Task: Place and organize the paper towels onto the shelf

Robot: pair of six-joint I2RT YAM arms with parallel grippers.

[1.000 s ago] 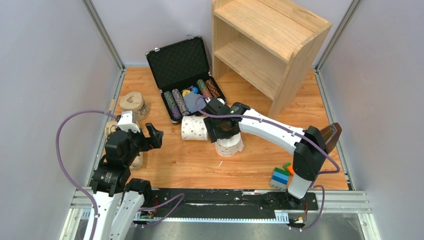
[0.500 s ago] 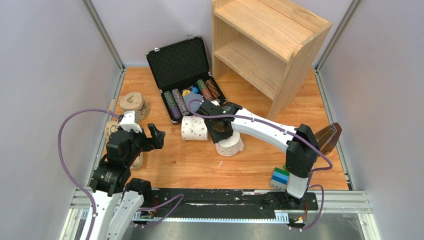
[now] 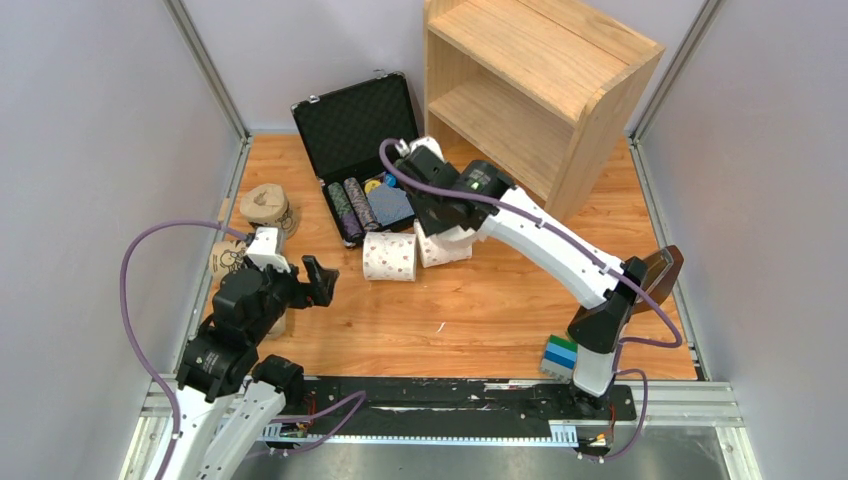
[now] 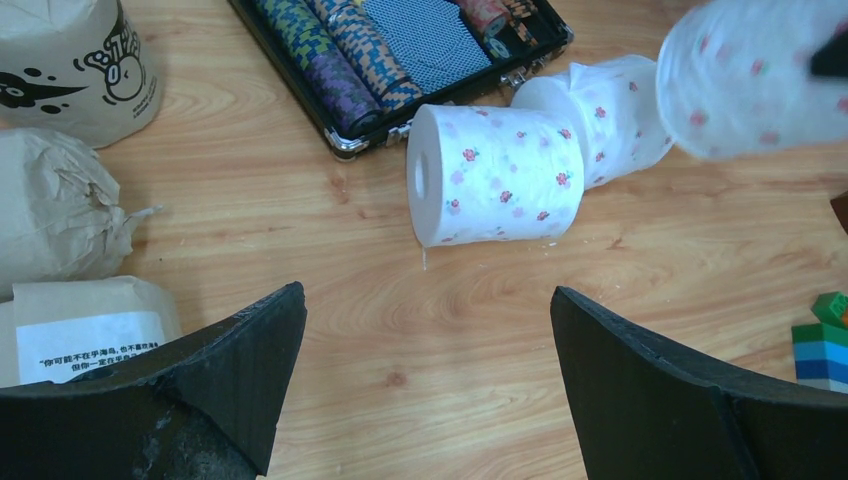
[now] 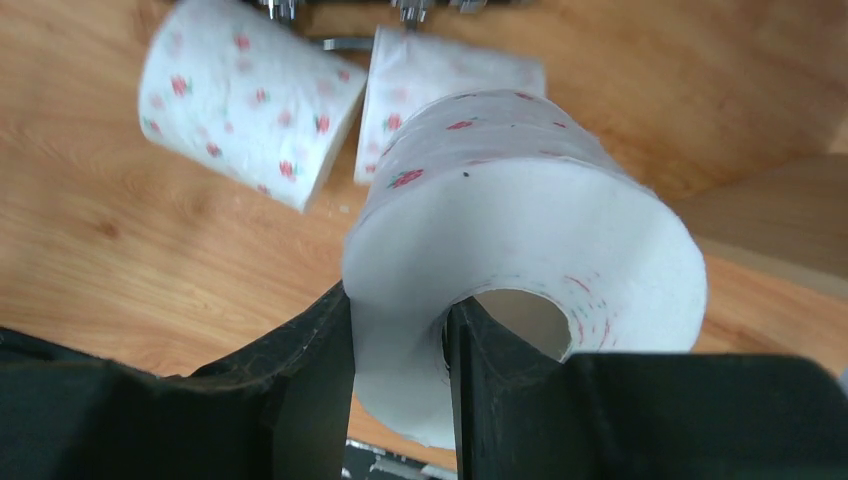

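one soft, dotted, hollow-cored roll [image 5: 520, 200] sits pinched in the right gripper [image 5: 400, 335].

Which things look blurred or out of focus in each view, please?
Left wrist: the held roll at top right is smeared, the lying roll is sharp. Right wrist: the held roll is fairly sharp at its near end, the lying roll and its neighbour are soft. Top external: sharp overall, even light.
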